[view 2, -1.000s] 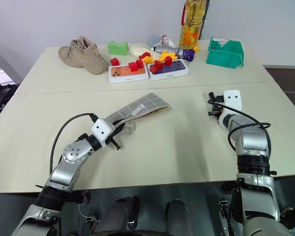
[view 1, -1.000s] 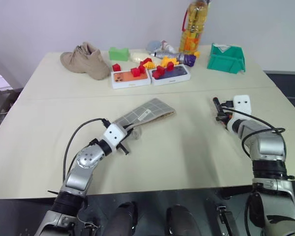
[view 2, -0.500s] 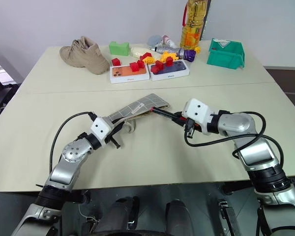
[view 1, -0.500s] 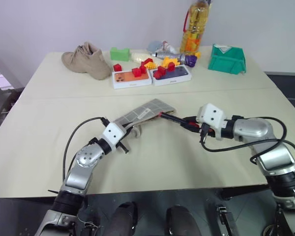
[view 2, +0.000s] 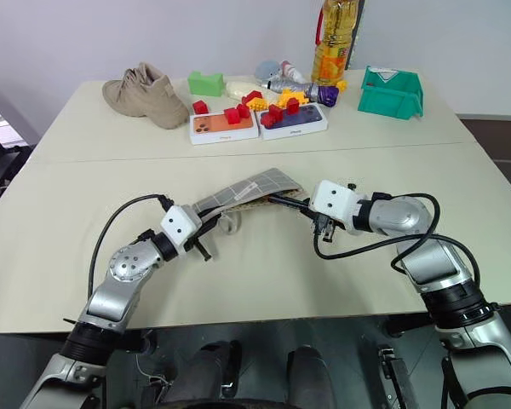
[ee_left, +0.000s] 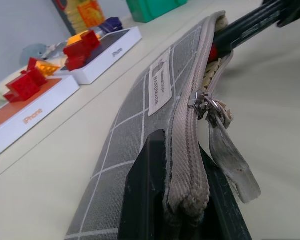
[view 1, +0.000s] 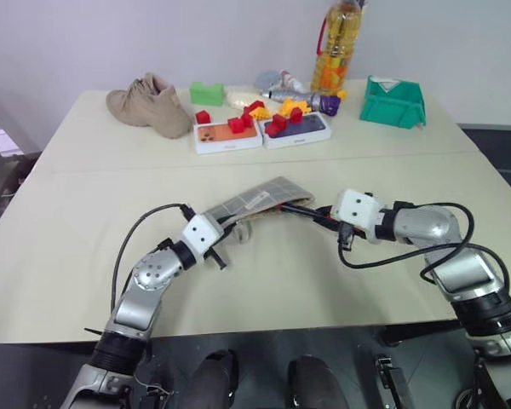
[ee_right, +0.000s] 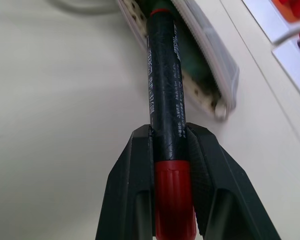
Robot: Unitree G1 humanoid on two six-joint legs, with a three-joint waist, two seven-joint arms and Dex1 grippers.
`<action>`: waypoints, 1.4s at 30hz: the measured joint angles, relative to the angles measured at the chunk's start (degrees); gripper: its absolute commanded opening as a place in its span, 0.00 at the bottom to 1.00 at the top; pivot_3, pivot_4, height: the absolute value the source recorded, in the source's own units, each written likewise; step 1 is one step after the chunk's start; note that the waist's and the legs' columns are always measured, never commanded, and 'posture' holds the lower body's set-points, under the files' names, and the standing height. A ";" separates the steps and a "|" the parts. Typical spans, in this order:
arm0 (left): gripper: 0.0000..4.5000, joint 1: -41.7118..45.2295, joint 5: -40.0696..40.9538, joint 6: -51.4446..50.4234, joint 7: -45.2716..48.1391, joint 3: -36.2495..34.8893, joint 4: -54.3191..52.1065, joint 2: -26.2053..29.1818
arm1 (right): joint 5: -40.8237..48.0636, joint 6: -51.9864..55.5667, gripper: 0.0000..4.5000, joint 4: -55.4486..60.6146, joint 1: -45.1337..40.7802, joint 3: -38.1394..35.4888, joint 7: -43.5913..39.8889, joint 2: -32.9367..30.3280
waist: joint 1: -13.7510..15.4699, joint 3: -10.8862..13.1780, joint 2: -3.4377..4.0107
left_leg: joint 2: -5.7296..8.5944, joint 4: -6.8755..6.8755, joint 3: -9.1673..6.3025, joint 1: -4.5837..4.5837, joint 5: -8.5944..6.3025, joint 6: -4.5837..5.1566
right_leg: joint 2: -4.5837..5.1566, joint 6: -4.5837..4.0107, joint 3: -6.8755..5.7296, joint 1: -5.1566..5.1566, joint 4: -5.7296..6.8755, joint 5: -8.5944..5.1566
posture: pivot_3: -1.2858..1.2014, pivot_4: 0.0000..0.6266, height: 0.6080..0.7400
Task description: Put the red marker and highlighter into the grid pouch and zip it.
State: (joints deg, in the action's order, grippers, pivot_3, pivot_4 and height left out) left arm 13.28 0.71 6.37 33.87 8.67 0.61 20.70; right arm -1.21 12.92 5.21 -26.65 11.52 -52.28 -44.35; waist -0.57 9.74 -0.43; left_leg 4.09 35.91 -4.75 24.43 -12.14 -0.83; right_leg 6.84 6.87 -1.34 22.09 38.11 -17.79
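While right end effector (ee_right: 167, 150) grips, red marker (ee_right: 162, 100) enters grid pouch (ee_left: 140, 125).

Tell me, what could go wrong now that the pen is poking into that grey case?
The red marker has only its tip in the grid pouch. If the right gripper lets go now, it may slide back out. The mouth is narrow, so the tip could snag on the lining. The left gripper pinches just one end, so pushing might bend or drag the pouch.

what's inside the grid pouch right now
The far end of the red marker, held by the right gripper, pokes into the open mouth of the grid pouch. The fabric covers anything deeper.
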 measured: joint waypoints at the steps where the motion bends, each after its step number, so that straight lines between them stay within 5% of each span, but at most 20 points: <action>1: 0.00 0.00 -0.06 0.00 0.50 0.32 -0.29 0.29 | -0.88 -0.44 0.08 0.07 -0.64 0.81 -0.36 -0.12 | -0.02 0.00 0.00 | 0.00 0.00 0.00 0.00 0.00 0.00 | 0.00 0.00 0.00 0.00 0.00 0.00 | 0.52 0.24 0.99; 13: 0.00 0.39 -0.51 -0.98 5.09 4.22 -3.31 0.60 | -10.45 -1.53 0.08 4.76 -6.17 9.05 -4.10 1.21 | 0.05 0.00 0.00 | 0.01 0.00 -0.01 0.01 0.00 0.00 | 0.00 0.00 0.00 0.00 -0.01 0.00 | 0.52 0.24 0.99; 20: 0.00 0.83 0.39 -3.17 5.39 3.92 -4.12 -0.01 | -7.44 1.45 0.84 6.34 -7.66 6.81 -5.71 2.96 | 0.06 0.00 0.00 | 0.00 0.01 -0.02 0.01 0.00 0.00 | 0.00 0.00 0.00 -0.01 0.00 0.00 | 0.52 0.24 0.99; 28: 0.00 5.45 5.72 -12.82 2.35 1.38 -3.03 -5.81 | 20.95 23.43 0.84 13.28 -6.21 -13.08 -8.53 7.32 | 0.83 0.01 -0.02 | 0.01 0.11 -0.11 0.01 -0.02 0.04 | 0.00 0.00 -0.12 -0.14 -0.04 0.00 | 0.52 0.24 0.99; 35: 0.00 11.61 10.48 -24.58 -0.89 -1.55 -1.33 -9.88 | 24.78 28.23 0.84 15.43 1.35 -13.49 -5.14 5.80 | 1.15 0.01 -0.03 | 0.01 0.18 -0.10 -0.01 -0.04 0.07 | 0.00 0.00 -0.12 -0.17 -0.01 0.00 | 0.52 0.24 0.99; 42: 0.00 13.67 12.51 -29.51 -2.08 -1.59 -1.05 -11.80 | 20.28 27.97 0.84 12.47 2.11 -7.24 7.96 16.08 | 0.80 0.01 -0.04 | 0.01 0.16 -0.09 0.00 -0.01 0.02 | -0.01 0.01 -0.11 -0.12 0.00 0.00 | 0.52 0.24 0.99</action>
State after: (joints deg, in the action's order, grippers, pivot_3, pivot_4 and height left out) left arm 26.95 13.22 -23.14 31.79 7.08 -0.44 8.90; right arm 19.07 40.89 17.69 -24.55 4.28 -44.32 -28.28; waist 0.23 9.75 -0.46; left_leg 4.10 36.07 -4.84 24.43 -12.16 -0.81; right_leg 6.83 6.88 -1.44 21.97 38.11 -17.79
